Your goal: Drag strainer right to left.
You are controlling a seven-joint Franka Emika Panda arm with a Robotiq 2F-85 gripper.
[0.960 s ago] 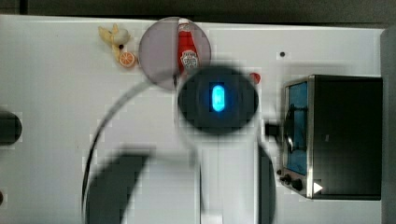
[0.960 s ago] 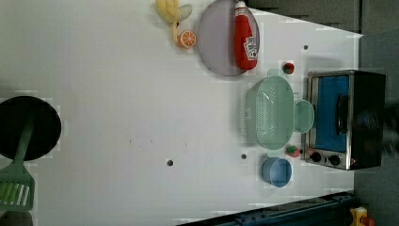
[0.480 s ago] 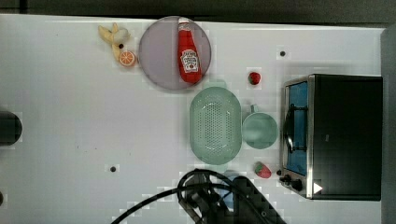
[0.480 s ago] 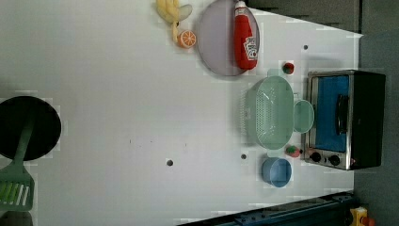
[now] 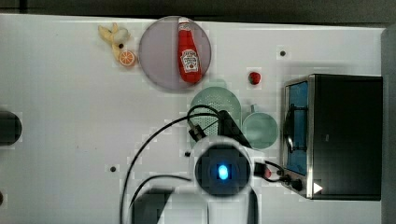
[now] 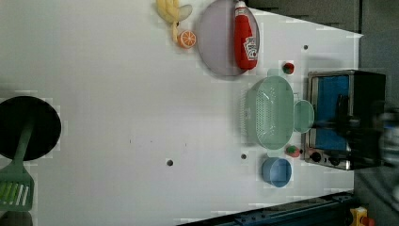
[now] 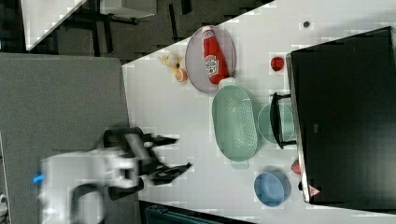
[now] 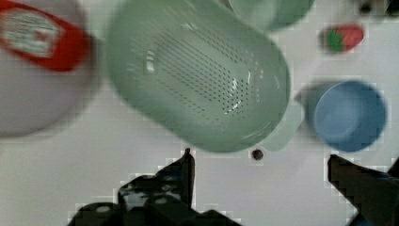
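One strainer [image 6: 269,113] lies open side up on the white table [image 6: 117,117], in the left view between the grey plate [image 6: 219,42] above and the blue bowl [image 6: 276,172] below, with one green mug [image 6: 304,116] touching its right side and the toaster oven [image 6: 346,117] just beyond. The gripper [image 8: 259,179] hangs over bare table just beside the strainer's bowl-side end, fingers spread wide and holding nothing.

One ketchup bottle [image 6: 245,37] lies on the plate. There are two strawberries [image 6: 288,68] [image 6: 292,150], one orange half [image 6: 187,38], one banana bunch [image 6: 171,9], one spatula [image 6: 16,188] and a black disc [image 6: 28,127]. Dark floor edges the table.
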